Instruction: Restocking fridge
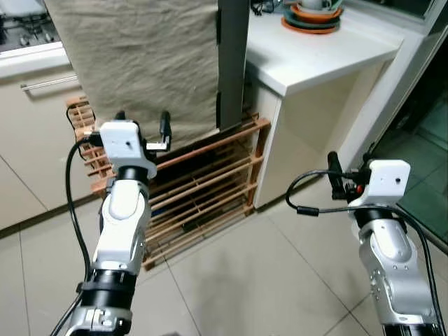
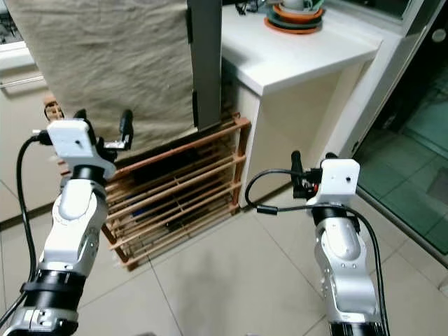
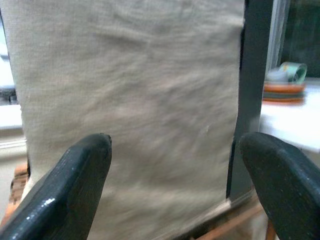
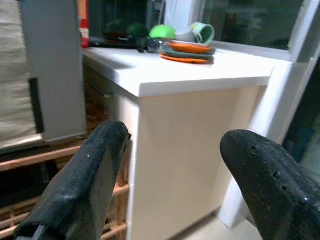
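— So where do the arms stand?

— Both are raised over the tiled floor (image 1: 231,280). The left gripper (image 1: 143,124) points at a beige cloth (image 1: 140,56) that hangs down over a tall grey panel (image 1: 232,63), just ahead of it. Its two black fingers (image 3: 75,185) are spread wide with nothing between them.

— And the other?

— The right gripper (image 2: 311,171) faces the side of a white counter (image 1: 315,56); its fingers (image 4: 85,180) are likewise parted and empty. Whether the grey panel is the fridge itself, I cannot tell.

— What lies around them?

— Under the cloth's lower edge a slatted wooden rack (image 1: 203,189) stands beside the counter, its orange-brown bars running level. At the far edge of the counter sits a stack of orange and green plates (image 1: 311,17) with a cup on top. To the robot's left is a pale cabinet with a metal bar handle (image 1: 45,84).

— Room to move?

— Open floor in front, between the arms; glazed doors (image 1: 420,140) close off the right side.
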